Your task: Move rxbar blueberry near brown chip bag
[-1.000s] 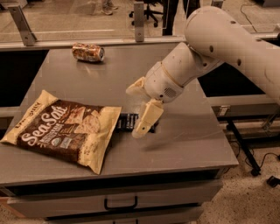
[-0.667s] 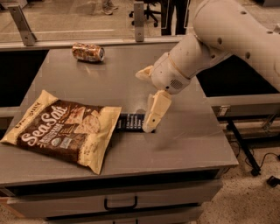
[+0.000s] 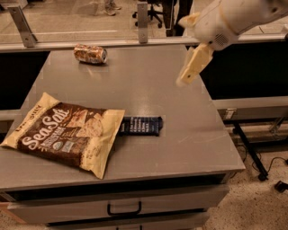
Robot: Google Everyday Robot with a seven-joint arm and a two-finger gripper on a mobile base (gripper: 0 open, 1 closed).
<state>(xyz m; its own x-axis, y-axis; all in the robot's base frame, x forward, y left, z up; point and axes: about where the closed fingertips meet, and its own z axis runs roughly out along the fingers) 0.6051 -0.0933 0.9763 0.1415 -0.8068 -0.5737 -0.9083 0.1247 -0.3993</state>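
Bag: the brown chip bag [image 3: 63,132] lies flat on the front-left of the desk [image 3: 148,76]. It looks sealed, so the only chips on show are the printed ones.
Can: a brownish drink can [image 3: 90,53] lies on its side at the back-left, well apart from everything else. Can't tell if it's opened.
Drawer: there's one under the desk top with a dark handle [image 3: 123,209]. It's closed, so no idea what's in it.
Bar: the rxbar blueberry [image 3: 141,126] lies flat just right of the bag, its left end right up against the bag's cream edge. Can't tell if it slips under.
Tool: the tool [image 3: 184,50] hangs in the air over the back-right of the desk, well apart from the bar. Its two cream fingers are spread wide with nothing between them.
Arm: the white arm [image 3: 234,18] comes in from the top right and is cut off by the frame.
Room: speckled floor with black cables [image 3: 270,173] on the right, and a rail and glass behind the desk with an office chair base [image 3: 153,11] beyond.
Hard to see: the bar's lettering is too small to read.
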